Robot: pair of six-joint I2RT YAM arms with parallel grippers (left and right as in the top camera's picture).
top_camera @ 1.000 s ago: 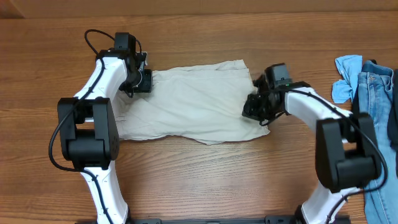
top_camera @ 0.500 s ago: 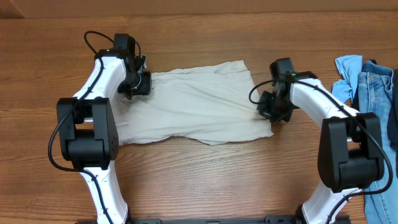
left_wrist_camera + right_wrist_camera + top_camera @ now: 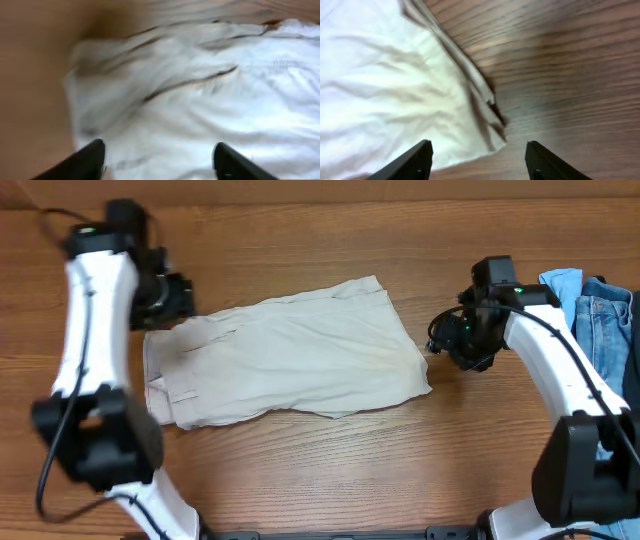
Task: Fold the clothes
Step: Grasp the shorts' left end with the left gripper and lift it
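Wooden table (image 3: 320, 480) is carrying everything here. Beige shorts (image 3: 290, 355) are lying flat and creased between the two grippers, apparently already doubled into a rough rectangle. Jeans (image 3: 605, 330) and a blue cloth (image 3: 558, 300) are lying just beyond the right gripper (image 3: 452, 340), on its outer side. That gripper is hovering just off the shorts' nearest edge with its fingers spread, pinching nothing. The left gripper (image 3: 178, 298) is hanging near the far corner of the opposite end, likewise spread and empty. Judging by this, one fold is looking finished. The next is calling for the left gripper alone to be dropping onto its end of the shorts and pinching, while the right one stays hovering. No containers are showing.
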